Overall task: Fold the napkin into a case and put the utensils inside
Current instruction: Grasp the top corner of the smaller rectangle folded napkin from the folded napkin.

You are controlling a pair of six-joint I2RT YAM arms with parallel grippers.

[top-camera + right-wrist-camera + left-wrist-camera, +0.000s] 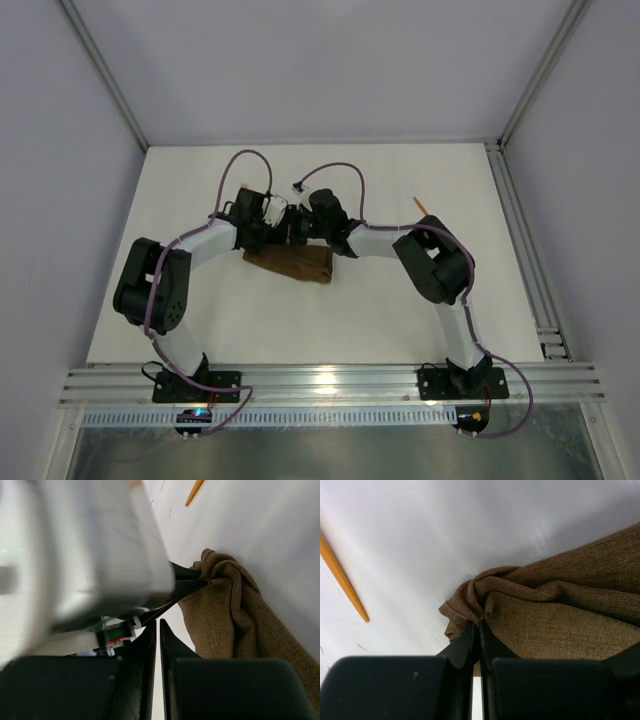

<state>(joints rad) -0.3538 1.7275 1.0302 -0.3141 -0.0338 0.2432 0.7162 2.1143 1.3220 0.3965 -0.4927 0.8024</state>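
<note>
The white table [400, 320] holds the brown napkin [290, 264] as a rumpled, partly folded strip, not yet a tidy case by my reckoning. The left gripper [479, 624] is clamped on a bunched corner of the cloth. The right gripper [158, 625], pressed together on nothing, sits just beside that fold. Two orange utensils lie apart from both jaws, outside the cloth, so finishing the fold and loading are still to do.

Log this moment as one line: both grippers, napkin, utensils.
left gripper: shut on napkin corner | right gripper: jaws together beside napkin, empty | napkin: folded, rumpled | utensils: two orange pieces on table, outside napkin
</note>
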